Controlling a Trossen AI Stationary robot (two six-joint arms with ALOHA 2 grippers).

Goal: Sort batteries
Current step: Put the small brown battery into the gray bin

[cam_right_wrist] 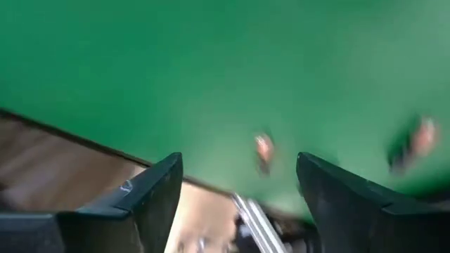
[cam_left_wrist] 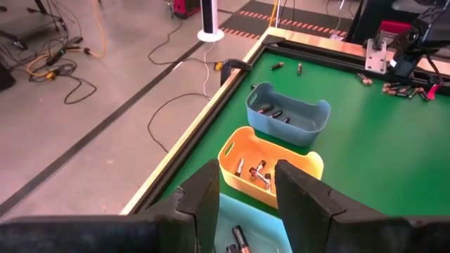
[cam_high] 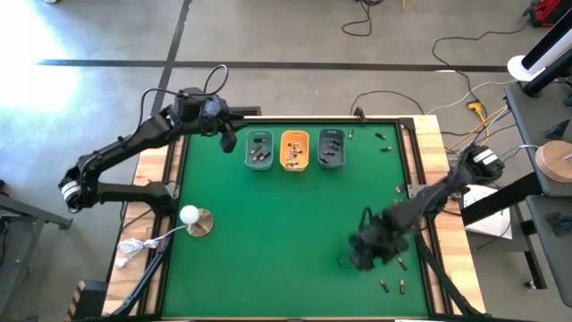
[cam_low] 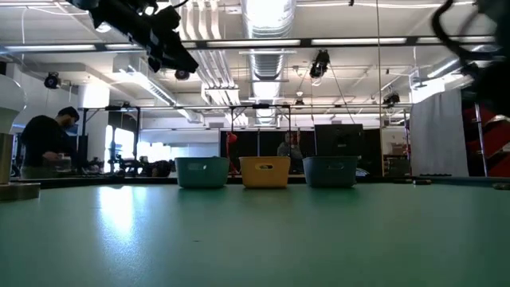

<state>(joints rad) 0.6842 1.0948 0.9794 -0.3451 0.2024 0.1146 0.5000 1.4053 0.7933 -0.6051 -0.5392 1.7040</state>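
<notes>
Green felt of the tabletop (cam_low: 255, 239) fills the low view up to three small trays at the far edge. Taking the orange tray (cam_high: 294, 149) as landmark: a teal tray (cam_high: 259, 150) sits just to its left and a blue-grey tray (cam_high: 332, 149) just to its right, all three holding batteries (cam_left_wrist: 254, 172). Loose batteries (cam_high: 391, 286) lie far toward the near right corner, others by the right rim. Between lies wide bare felt. The left gripper (cam_high: 227, 139) hangs above the teal tray, fingers parted, holding nothing visible. The right gripper (cam_high: 362, 253) hovers low near the near-right batteries, fingers spread. A white ball on a round base (cam_high: 193, 218) stands near the left rim. Behind is an open workshop with a seated person (cam_low: 48, 143).
</notes>
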